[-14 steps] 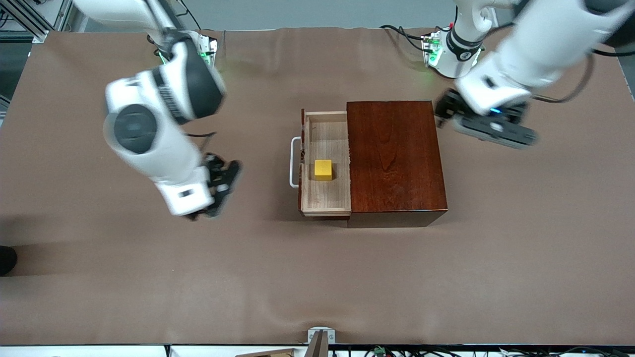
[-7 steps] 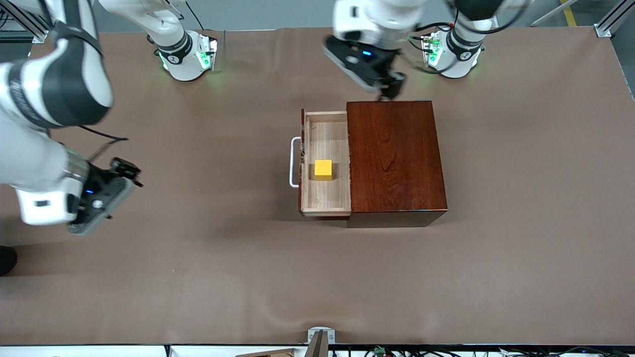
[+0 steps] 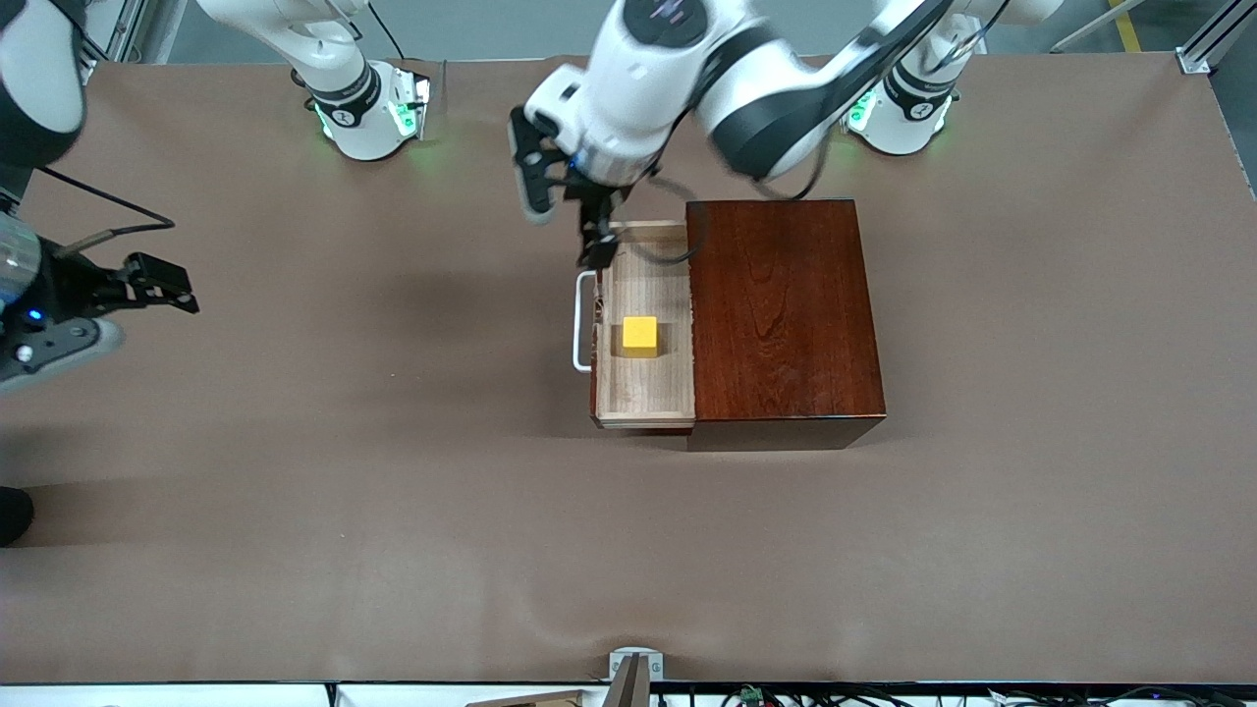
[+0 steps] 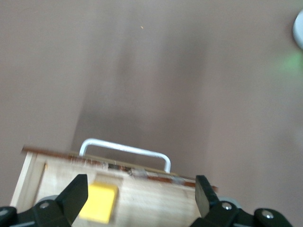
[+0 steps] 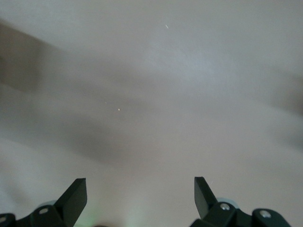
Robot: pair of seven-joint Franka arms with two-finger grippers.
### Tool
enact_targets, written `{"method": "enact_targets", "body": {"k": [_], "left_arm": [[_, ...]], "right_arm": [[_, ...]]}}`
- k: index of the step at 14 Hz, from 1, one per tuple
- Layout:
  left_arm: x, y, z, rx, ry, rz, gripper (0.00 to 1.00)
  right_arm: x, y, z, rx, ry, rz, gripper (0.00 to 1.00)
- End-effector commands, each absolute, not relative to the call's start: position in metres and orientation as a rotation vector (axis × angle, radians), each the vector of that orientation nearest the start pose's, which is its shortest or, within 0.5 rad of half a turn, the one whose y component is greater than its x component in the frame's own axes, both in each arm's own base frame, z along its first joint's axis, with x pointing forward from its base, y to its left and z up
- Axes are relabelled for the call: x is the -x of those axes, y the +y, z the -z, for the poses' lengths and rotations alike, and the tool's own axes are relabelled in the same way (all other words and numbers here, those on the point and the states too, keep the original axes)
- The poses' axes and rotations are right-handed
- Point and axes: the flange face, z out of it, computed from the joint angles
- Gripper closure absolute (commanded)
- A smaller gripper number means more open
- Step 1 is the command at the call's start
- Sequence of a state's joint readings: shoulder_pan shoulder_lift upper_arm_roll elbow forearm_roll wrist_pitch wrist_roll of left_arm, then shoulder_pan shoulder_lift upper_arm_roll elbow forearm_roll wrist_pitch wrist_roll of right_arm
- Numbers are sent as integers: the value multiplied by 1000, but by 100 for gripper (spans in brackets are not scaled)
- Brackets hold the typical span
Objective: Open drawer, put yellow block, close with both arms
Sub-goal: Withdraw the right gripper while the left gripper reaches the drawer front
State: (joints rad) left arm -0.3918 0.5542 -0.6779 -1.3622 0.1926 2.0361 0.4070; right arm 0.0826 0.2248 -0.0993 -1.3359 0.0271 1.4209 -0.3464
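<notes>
My left gripper point(image 3: 579, 221) hangs with its jaws spread wide and nothing between them, over the corner of the drawer point(image 3: 645, 398) that lies farthest from the front camera, high above the white handle point(image 3: 581, 322). The yellow block point(image 3: 639, 335) sits inside the pale tray, about midway along it and free of the walls, so the placing looks done and closing is what remains. The drawer stands pulled out of the mahogany box point(image 3: 781, 314) toward the right arm's end of the table. Here is what worries me: from my left wrist view one fingertip point(image 4: 75, 194) sits right over the tray near the block, so if I drop straight down I could land in the tray or catch the front panel's top edge instead of its face. A push on one corner only could skew the drawer and jam it, or slide the whole box along the brown cloth point(image 3: 393, 511) rather than shutting it. The handle is a thin loop, easy to snag a finger in. My right gripper point(image 3: 157, 285) waits, jaws apart and empty, high over bare cloth near the edge at the right arm's end, well apart from everything. Room is generous in front of the drawer and all around the box.
</notes>
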Motion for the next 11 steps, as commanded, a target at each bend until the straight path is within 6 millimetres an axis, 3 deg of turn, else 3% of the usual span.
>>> {"method": "enact_targets", "body": {"k": [1,4,7,11], "left_arm": [[-450,-598,-422,2357,2282,288,0],[-464,-598,-370,2263,2252,251,0],[-470,-596,-337,2213,2255,205,0],[-476,-593,-319,2181,2292,192,0]], "right_arm": [[-575,-20,-604,3061,-347,-219,0],[-544,-32,-612,3060,-266,-217,0],[-528,-14,-621,3079,-145,-215,0],[-522,7,-628,3095,1,-231,0]]}}
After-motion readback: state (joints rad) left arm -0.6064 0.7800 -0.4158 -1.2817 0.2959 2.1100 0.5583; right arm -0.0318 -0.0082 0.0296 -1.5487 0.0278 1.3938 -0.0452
